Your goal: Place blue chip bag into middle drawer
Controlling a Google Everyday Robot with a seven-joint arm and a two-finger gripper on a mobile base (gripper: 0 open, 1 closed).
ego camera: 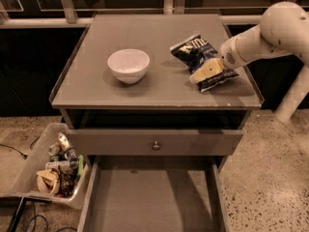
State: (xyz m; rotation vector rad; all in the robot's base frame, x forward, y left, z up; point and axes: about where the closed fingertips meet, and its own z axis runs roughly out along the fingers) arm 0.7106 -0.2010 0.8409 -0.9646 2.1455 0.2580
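Note:
The blue chip bag (199, 56) lies flat on the right side of the cabinet top (145, 37), dark navy with white lettering. My gripper (206, 70) comes in from the right on a white arm (270, 33) and sits low over the bag's near-right end, touching or almost touching it. The middle drawer (154, 202) is pulled out at the bottom of the view, a wide shallow grey box with a bare floor.
A white bowl (128, 65) stands on the cabinet top left of the bag. A drawer front with a small round knob (155, 145) sits above the pulled-out drawer. A bin of clutter (55, 170) stands on the floor at the left.

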